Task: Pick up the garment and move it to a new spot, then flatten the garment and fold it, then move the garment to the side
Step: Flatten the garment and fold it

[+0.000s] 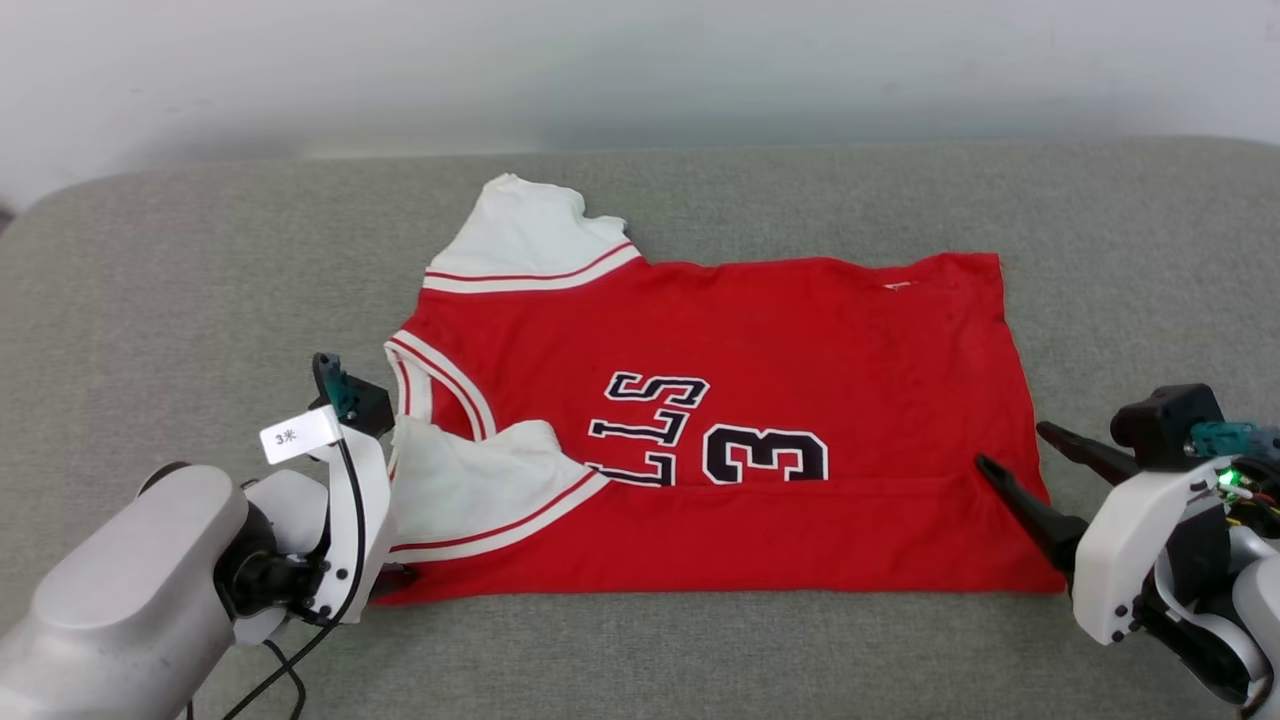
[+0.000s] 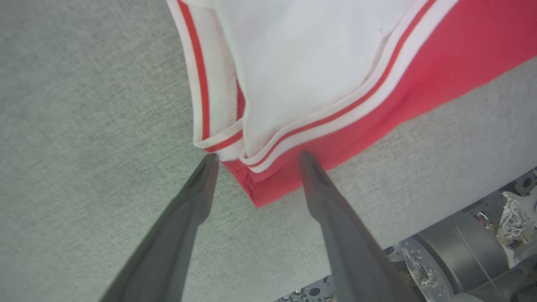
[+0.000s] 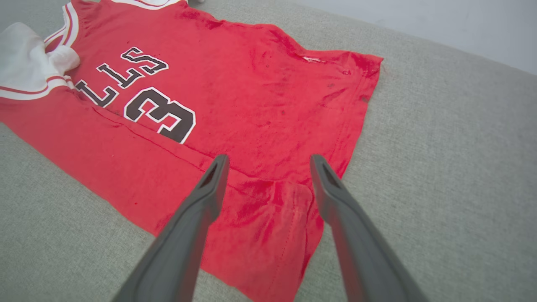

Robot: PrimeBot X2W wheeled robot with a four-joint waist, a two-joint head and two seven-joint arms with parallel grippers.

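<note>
The left hand (image 2: 256, 157), its fingers hidden behind its own wrist in the head view, stands open astride the near left corner of the garment (image 1: 760, 330). The garment lies flat on the grey padded surface (image 1: 180, 280), long axis left to right, collar left and hem right, with a fold cutting off the lettering. The right hand (image 1: 1010, 445) is open at the near hem corner.

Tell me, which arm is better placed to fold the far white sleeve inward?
Left, probably. The far white sleeve lies at the garment's left end, close to the open left tool; the open right tool is at the opposite hem end.
</note>
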